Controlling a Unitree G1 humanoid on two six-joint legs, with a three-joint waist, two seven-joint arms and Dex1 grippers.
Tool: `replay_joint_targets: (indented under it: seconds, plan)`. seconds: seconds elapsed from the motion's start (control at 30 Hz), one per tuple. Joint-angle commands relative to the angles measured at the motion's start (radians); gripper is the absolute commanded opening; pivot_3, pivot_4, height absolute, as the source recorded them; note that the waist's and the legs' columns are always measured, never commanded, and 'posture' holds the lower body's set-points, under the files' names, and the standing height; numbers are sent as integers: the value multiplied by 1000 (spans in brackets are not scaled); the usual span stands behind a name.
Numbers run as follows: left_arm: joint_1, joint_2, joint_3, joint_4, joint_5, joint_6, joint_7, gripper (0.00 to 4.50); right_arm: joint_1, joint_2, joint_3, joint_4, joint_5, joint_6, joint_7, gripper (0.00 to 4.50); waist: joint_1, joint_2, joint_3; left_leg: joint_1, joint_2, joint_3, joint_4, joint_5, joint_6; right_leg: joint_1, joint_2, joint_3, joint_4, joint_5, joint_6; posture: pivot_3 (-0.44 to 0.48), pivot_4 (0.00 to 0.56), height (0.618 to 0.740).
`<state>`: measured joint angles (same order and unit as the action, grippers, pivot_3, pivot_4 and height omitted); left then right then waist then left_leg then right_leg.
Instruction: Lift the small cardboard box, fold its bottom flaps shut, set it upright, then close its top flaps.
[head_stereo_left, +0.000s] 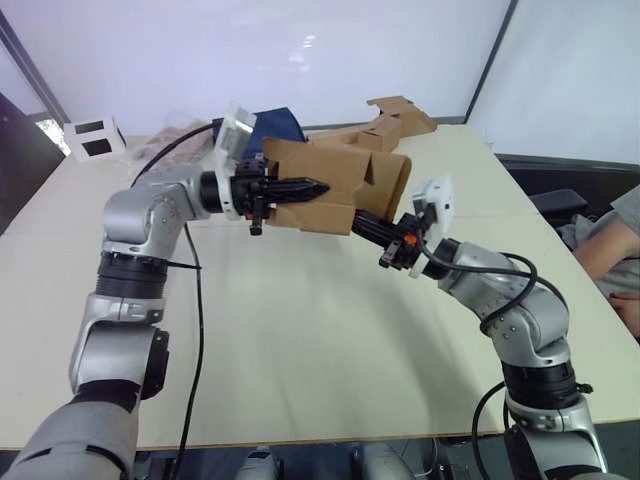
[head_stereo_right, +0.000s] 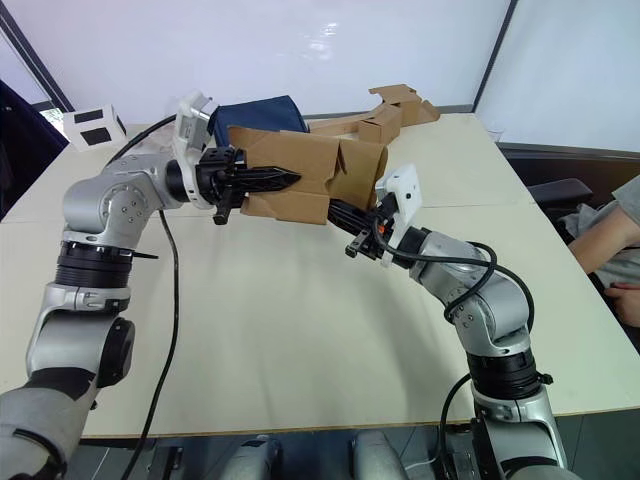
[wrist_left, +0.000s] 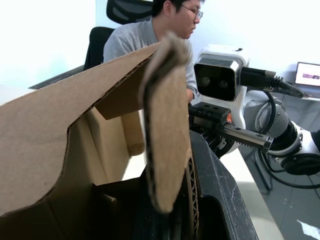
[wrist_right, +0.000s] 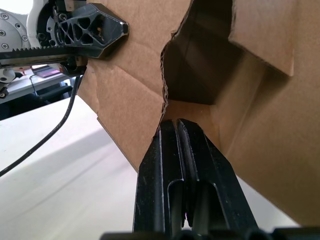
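Note:
The small cardboard box hangs on its side above the table, held by my left arm alone. My left gripper is shut on one of its walls: the corrugated edge sits pinched between the fingers, and one finger lies on the outer face. The end toward my right arm gapes open, its bottom flaps spread outward. My right gripper is shut with nothing between its fingers, and its tip touches the box's open mouth at a flap edge. The top flaps at the other end are hidden behind my left gripper.
At the table's far edge lie another brown box with long cardboard strips, a dark blue object and a white box with black squares. A person sits off the right side. The table lies below the box.

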<state>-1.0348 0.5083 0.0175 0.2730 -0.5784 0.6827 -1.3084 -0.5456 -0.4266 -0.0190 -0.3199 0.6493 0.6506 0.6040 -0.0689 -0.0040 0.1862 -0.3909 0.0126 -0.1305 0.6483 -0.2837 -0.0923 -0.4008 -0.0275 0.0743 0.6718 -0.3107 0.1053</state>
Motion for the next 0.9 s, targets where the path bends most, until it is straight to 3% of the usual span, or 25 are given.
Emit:
replay_joint_targets:
  seconds: [0.03, 0.23, 0.33, 0.7, 0.8, 0.9]
  plan:
    - [-13, 7, 20, -5, 0, -28, 11, 0, -16, -42, -49, -65, 42, 23, 16, 49, 0, 0, 0, 0, 0, 0, 0, 0, 0, 0, 0, 0, 0, 0, 0, 0, 150, 740]
    - [-14, 15, 33, 4, -9, -34, 20, 0, 6, -156, -303, -54, 328, 195, 12, 49, 4, 0, 0, 0, 0, 0, 0, 0, 0, 1, -1, 0, 0, 0, 0, 0, 150, 740]
    - [-19, 12, 40, 12, -14, -40, 24, 0, -7, -194, -370, 28, 328, 179, 3, 49, 3, 0, 0, 0, 0, 0, 0, 0, 0, 1, 0, 0, 0, 0, 0, 0, 150, 740]
    - [-39, 3, 46, 2, -63, -3, 12, 0, -224, -145, -146, 511, -106, -146, 7, 49, -4, 0, 0, 1, 0, 2, 0, 0, 0, -1, 0, 1, 1, 0, 0, 0, 150, 740]
    - [-41, 0, 49, 9, -66, -5, 18, 0, -266, -103, -134, 536, -78, -139, 68, 49, -2, 0, 0, 0, 0, 2, 0, 3, -6, -1, 0, 1, 1, 0, 0, 0, 150, 740]
    - [-43, -1, 51, 25, -58, -14, 25, 0, -254, -69, -170, 439, 56, -55, 145, 49, -2, 0, 0, 0, 0, 2, 0, 3, -6, -1, 0, 1, 1, 0, 0, 0, 150, 740]
